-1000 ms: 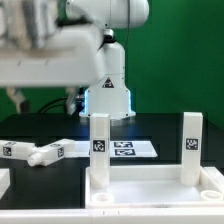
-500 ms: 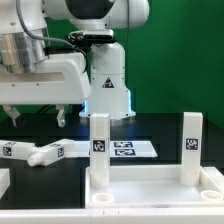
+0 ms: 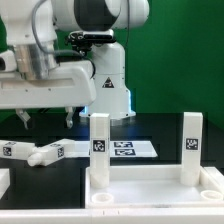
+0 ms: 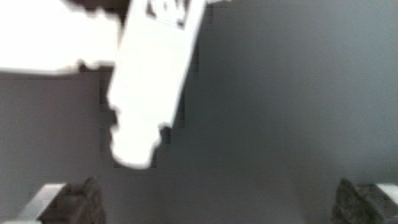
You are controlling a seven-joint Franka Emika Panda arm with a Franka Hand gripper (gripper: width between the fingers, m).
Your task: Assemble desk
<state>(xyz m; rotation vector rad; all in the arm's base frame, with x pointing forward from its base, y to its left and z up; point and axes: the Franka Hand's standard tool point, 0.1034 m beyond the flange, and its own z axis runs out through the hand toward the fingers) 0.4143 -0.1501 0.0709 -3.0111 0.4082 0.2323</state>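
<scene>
The desk's white tabletop panel (image 3: 150, 190) lies at the front on the exterior view's right. Two tagged white legs stand upright in it, one leg (image 3: 99, 145) near the middle and another leg (image 3: 192, 140) at the right. Two loose tagged legs (image 3: 40, 152) lie on the black table at the left. My gripper (image 3: 45, 118) hangs open and empty above those loose legs. In the wrist view the dark fingertips (image 4: 71, 205) stand wide apart around my gripper's empty middle (image 4: 221, 205), and a blurred white leg (image 4: 151, 80) lies on the table below.
The marker board (image 3: 128, 149) lies flat behind the upright legs, in front of the robot base (image 3: 108, 95). A white piece (image 3: 3, 180) shows at the front left edge. A green wall stands behind.
The arm has swung over the left side of the table; the gripper has settled lower above the loose legs. The desk parts have not moved.
</scene>
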